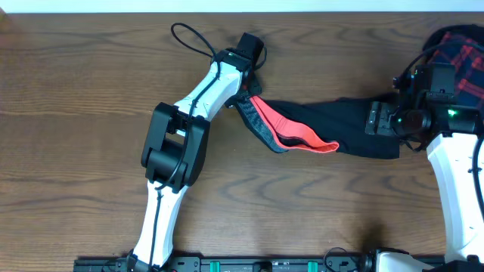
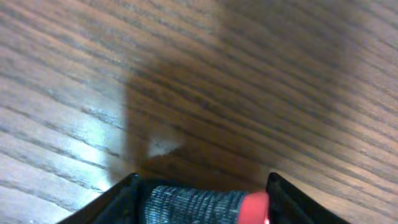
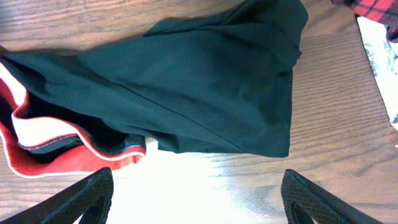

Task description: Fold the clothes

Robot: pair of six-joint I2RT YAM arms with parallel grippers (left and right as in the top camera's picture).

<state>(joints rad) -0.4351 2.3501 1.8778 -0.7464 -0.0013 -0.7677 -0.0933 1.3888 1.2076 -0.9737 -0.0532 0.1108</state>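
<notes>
The left tool [image 2: 202, 186] has the grey-flecked waistband [image 2: 189, 206], with its red edge [image 2: 256, 205], filling the gap between its fingers. Whether they clamp it cannot be told. Beyond its tips is bare wooden worktop [image 2: 249, 74]. The right tool [image 3: 198, 186] hangs over the worktop with its fingers wide apart and nothing between them. Just ahead of it the black trousers [image 3: 205, 81] lie bunched, their waistband end reaching toward the left tool. Farther ahead, off to one side, are a white cloth [image 3: 380, 62] and a plaid garment [image 3: 373, 9].
</notes>
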